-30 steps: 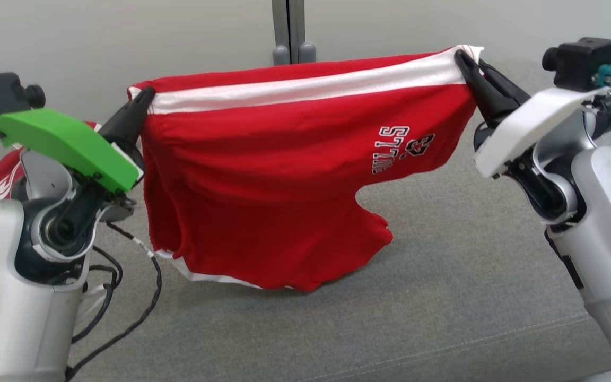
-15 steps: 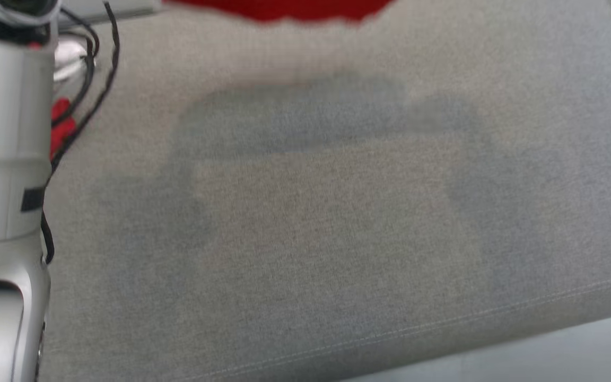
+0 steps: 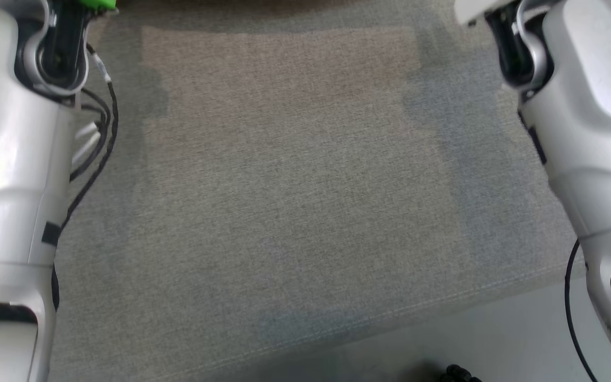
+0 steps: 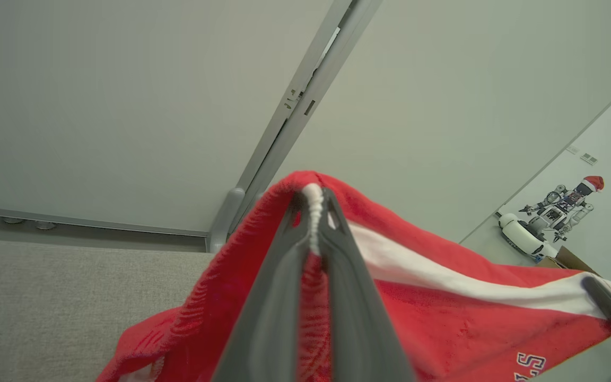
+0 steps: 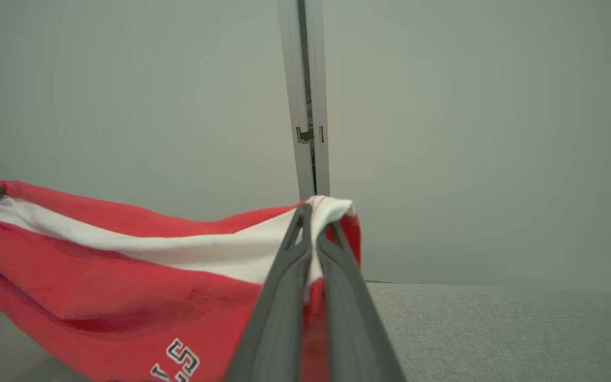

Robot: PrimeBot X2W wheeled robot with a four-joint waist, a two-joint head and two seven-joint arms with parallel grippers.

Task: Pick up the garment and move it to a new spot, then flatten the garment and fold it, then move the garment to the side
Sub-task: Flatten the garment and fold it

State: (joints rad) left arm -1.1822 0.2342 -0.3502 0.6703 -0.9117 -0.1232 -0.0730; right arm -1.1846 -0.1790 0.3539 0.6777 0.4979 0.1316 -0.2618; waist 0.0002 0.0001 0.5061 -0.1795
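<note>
1. Your red knit garment (image 4: 443,318), with a broad white band and white lettering, hangs in the air, stretched between both grippers over the grey woven-fabric tabletop (image 3: 295,185). You cannot tell whether its lower edge touches the fabric.
2. Your left gripper (image 4: 313,204) has its jaws pinched tight on one end of the white band, with cloth squeezed between the two dark fingers.
3. Your right gripper (image 5: 316,217) has its jaws clamped likewise on the opposite end of the band.
4. The pale left forearm (image 3: 8,159) and pale right forearm (image 3: 592,132) flank the head view. Loose black cables (image 3: 101,132) hang beside the left one.
5. A pale wall with a grey vertical post (image 5: 305,106) stands behind the garment.
</note>
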